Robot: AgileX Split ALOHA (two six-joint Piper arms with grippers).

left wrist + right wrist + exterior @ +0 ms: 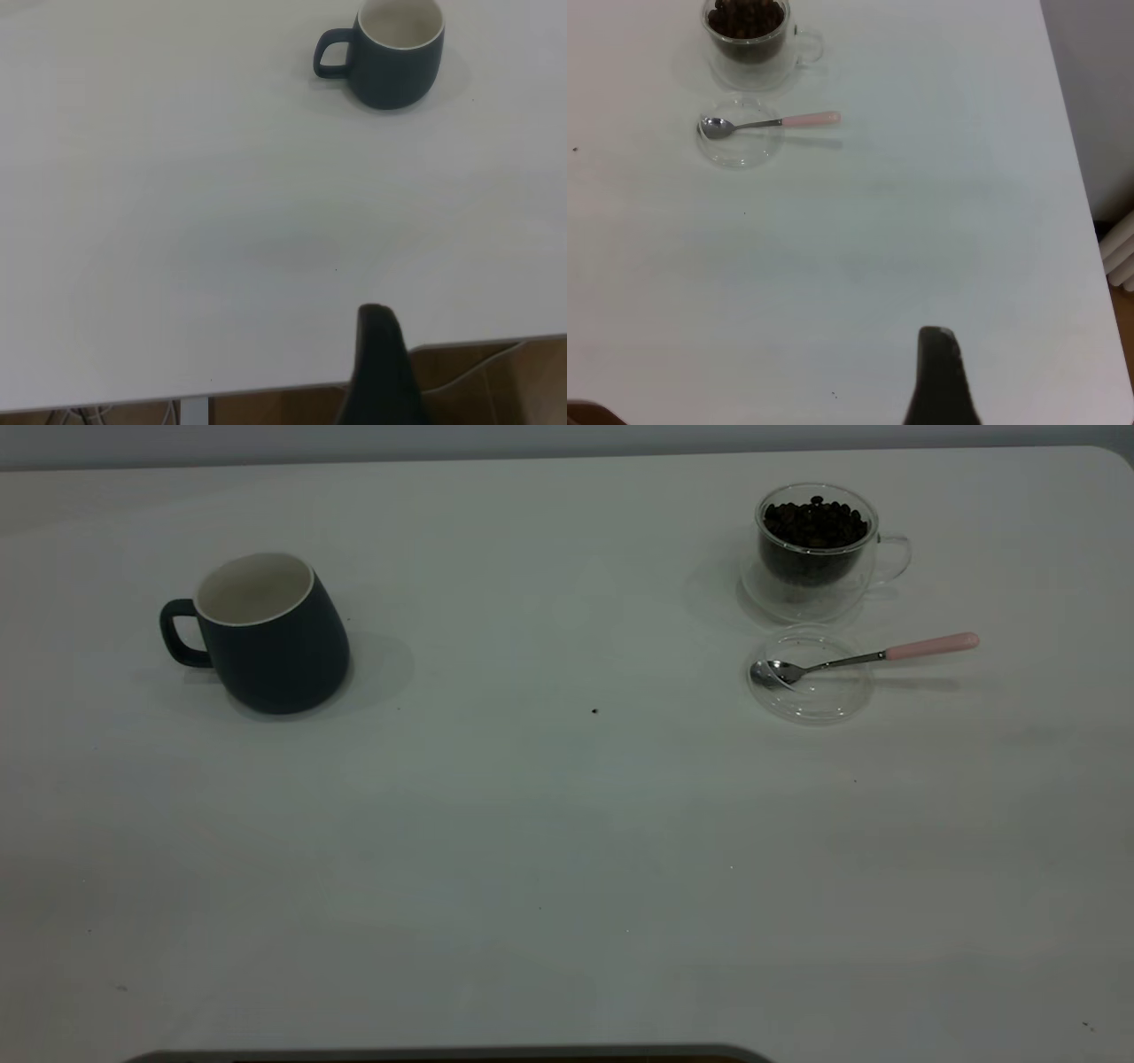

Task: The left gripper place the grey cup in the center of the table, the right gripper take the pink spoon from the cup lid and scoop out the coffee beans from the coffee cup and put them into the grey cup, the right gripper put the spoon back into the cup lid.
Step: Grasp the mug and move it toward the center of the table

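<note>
The grey cup (270,633) stands at nine o'clock on the table (567,850), handle outward at nine, well apart from the left gripper (379,354), which is nearer and holds nothing. Whether either gripper is spread cannot be told. The right gripper (939,372) waits far from the pink spoon (864,658), which lies across the cup lid (811,691) at three o'clock.

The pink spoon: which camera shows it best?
The exterior view: the pink spoon shows plainly, bowl in the cup lid. The right wrist view shows it farther off; the left wrist view misses it.
</note>
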